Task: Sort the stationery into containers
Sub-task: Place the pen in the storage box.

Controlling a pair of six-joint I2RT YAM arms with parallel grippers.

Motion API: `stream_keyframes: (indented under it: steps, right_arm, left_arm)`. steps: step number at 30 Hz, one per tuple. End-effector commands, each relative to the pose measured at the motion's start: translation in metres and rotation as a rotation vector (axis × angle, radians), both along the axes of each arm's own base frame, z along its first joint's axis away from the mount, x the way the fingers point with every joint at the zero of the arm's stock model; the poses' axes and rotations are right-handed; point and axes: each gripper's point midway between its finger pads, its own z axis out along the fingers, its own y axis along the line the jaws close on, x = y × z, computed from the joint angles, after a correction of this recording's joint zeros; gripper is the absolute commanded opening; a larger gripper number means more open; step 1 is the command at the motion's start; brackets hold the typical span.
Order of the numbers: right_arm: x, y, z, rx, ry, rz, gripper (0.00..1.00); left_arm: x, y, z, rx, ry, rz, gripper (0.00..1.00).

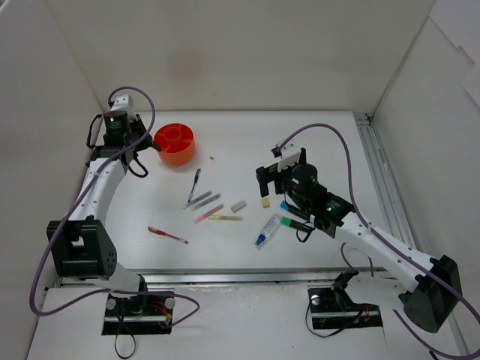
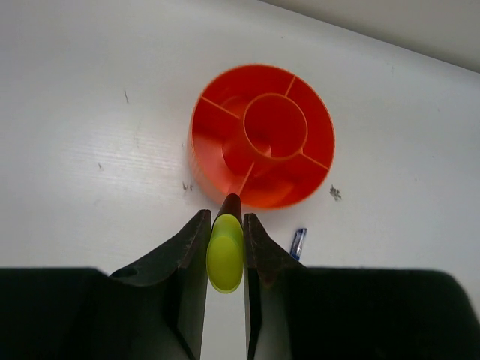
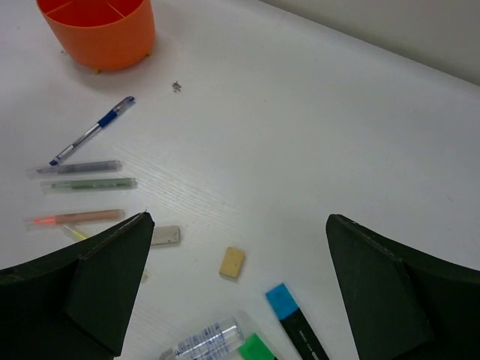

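The left jaws are closed on the yellow-capped highlighter (image 2: 225, 255). Its cap sits back between them and its dark body runs straight out forward, so its long axis follows the line of the jaws. Dead ahead, just past the highlighter's front end, stands the orange organizer (image 2: 262, 139) on the counter (image 2: 90, 150), with its near rim facing the jaws. The centre well lies farther ahead than the near compartments. The drop looks likely to turn on carrying the highlighter forward over that near rim; how high it hangs above the rim cannot be told.

The right jaws are spread wide and hold nothing. A beige eraser (image 3: 232, 263) and a blue-capped highlighter (image 3: 292, 319) lie between and ahead of them. The organizer is far ahead and to their left, so the left arm is the nearer one.
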Motion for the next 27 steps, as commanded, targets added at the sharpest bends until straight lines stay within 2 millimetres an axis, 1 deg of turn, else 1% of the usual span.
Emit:
stream_keyframes:
  steps: [1, 2, 3, 4, 5, 8, 11, 12, 14, 15, 16, 18, 21, 22, 23, 27]
  right_arm:
    - [0.002, -0.023, 0.011, 0.042, -0.02, -0.108, 0.98]
    - [0.001, -0.026, 0.01, 0.039, -0.02, -0.111, 0.98]
    - [0.002, -0.029, 0.011, 0.043, -0.025, -0.12, 0.98]
    - [0.002, -0.031, 0.012, 0.045, -0.025, -0.123, 0.98]
    - [0.001, -0.032, 0.01, 0.04, -0.024, -0.121, 0.98]
    - [0.003, -0.036, 0.007, 0.028, -0.013, -0.133, 0.98]
    - [0.006, -0.044, 0.0, -0.002, 0.003, -0.164, 0.98]
    - [0.009, -0.051, -0.004, -0.018, 0.012, -0.193, 0.98]
    - [0.01, -0.055, -0.009, -0.033, 0.023, -0.207, 0.98]
    - [0.013, -0.061, -0.013, -0.037, 0.031, -0.23, 0.98]
    - [0.013, -0.063, -0.015, -0.039, 0.038, -0.239, 0.98]
    - [0.017, -0.07, -0.022, -0.034, 0.064, -0.27, 0.98]
    - [0.02, -0.074, -0.026, -0.014, 0.083, -0.28, 0.98]
    - [0.022, -0.079, -0.032, -0.018, 0.098, -0.292, 0.98]
    - [0.022, -0.077, -0.031, -0.013, 0.099, -0.287, 0.98]
    - [0.027, -0.086, -0.051, -0.045, 0.158, -0.309, 0.98]
  left_arm:
    - [0.043, 0.012, 0.049, 0.046, -0.158, -0.036, 0.0]
    - [0.05, 0.02, 0.05, 0.044, -0.159, -0.016, 0.0]
    - [0.055, 0.018, 0.049, 0.04, -0.152, -0.026, 0.0]
    - [0.067, 0.024, 0.047, 0.043, -0.152, -0.02, 0.0]
    - [0.072, 0.025, 0.049, 0.046, -0.159, -0.017, 0.0]
    - [0.091, 0.024, 0.043, 0.049, -0.153, -0.036, 0.0]
    - [0.103, 0.022, 0.033, 0.047, -0.122, -0.051, 0.0]
    - [0.104, 0.018, 0.028, 0.032, -0.109, -0.07, 0.0]
    - [0.109, 0.015, 0.025, 0.018, -0.112, -0.085, 0.0]
    - [0.11, 0.012, 0.025, 0.006, -0.119, -0.099, 0.0]
    - [0.112, 0.011, 0.019, -0.002, -0.108, -0.099, 0.0]
    - [0.113, 0.011, 0.009, -0.01, -0.081, -0.095, 0.0]
    - [0.109, 0.012, 0.003, -0.013, -0.065, -0.086, 0.0]
    - [0.107, 0.013, -0.003, -0.01, -0.052, -0.081, 0.0]
    - [0.106, 0.014, -0.005, -0.008, -0.05, -0.079, 0.0]
    - [0.105, 0.017, -0.014, -0.001, -0.028, -0.064, 0.0]
